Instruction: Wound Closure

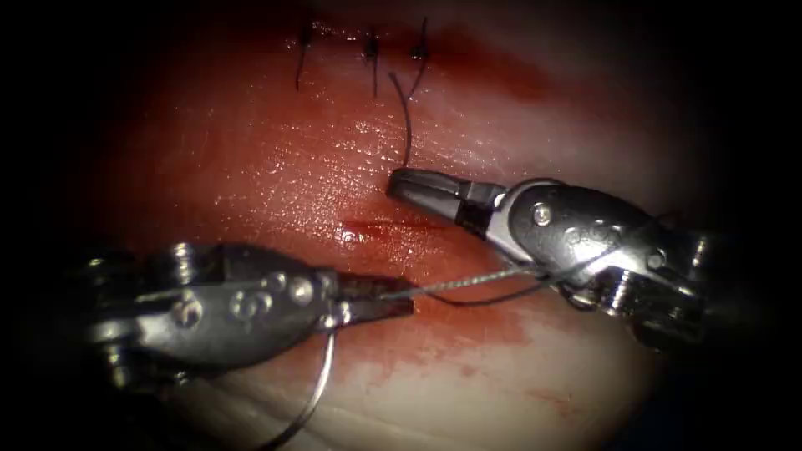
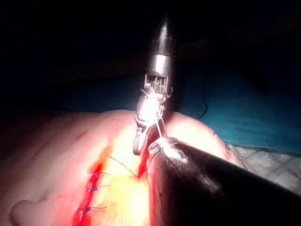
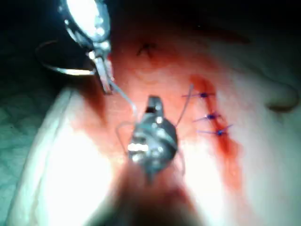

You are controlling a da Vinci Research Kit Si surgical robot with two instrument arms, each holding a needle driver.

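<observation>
Holding the needle [image 1: 311, 392] near one end, your left tool [image 1: 401, 298] keeps it clear of the tissue [image 1: 276, 167], below the cut [image 1: 393, 227]. Your right tool [image 1: 397, 181], jaws together, holds nothing, the thread [image 1: 407, 117] looped around it.

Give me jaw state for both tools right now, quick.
Left tool: shut on the needle, near its thread end, off the tissue.
Right tool: shut, empty.

The needle [image 1: 313, 392] runs off the endoscope view's bottom edge, and the thread [image 1: 468, 286] seemingly vanishes behind the right tool [image 1: 399, 184].
</observation>
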